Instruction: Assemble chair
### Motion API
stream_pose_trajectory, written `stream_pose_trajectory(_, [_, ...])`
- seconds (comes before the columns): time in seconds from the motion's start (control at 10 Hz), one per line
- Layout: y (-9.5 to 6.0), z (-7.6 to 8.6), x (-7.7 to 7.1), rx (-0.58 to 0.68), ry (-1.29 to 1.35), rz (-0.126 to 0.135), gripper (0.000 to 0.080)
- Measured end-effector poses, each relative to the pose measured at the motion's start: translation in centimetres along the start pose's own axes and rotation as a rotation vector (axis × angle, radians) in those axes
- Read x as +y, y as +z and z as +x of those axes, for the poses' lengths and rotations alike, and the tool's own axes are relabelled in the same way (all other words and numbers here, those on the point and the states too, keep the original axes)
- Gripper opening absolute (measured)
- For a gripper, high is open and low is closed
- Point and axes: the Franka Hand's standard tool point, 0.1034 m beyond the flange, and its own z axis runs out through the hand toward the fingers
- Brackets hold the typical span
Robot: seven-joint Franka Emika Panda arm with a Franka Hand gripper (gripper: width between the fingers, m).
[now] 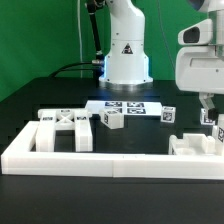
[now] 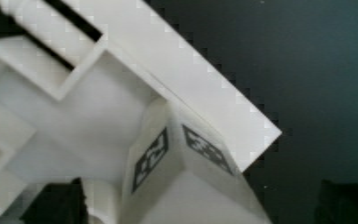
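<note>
My pincer hangs at the scene's right, just above the tagged chair part on the worktop behind the near border wall. Its long beam lies slantwise beneath me. My jaws stand apart. The X-braced frame sits well to the left.

The table is plain black and kinda matte, and it's the dark area in the wrist view too. Behind it hangs a bright green backdrop. A long low white wall runs across the front of the table, and at the exterior view's left it turns a corner and heads toward the back. The marker board lies flat mid-table behind that wall, not touching it, tags facing up. A dark cable runs along the table's far edge on the exterior view's left.
</note>
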Motion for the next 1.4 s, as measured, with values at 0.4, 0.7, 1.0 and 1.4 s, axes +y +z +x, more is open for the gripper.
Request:
stream_pose_trajectory(0.4, [0.00,-0.16,-0.22,0.010,-0.385,-0.017,0.0648])
stream_pose_trajectory(0.7, [0.05,-0.01,-0.03,0.013,-0.607,-0.031,0.0648])
stream_pose_trajectory(1.0, [0.05,0.43,0.36,0.014,-0.689,-0.037,0.0648])
stream_pose_trajectory(1.4, [0.05,0.43,0.35,0.014,-0.657,-0.036,0.0287])
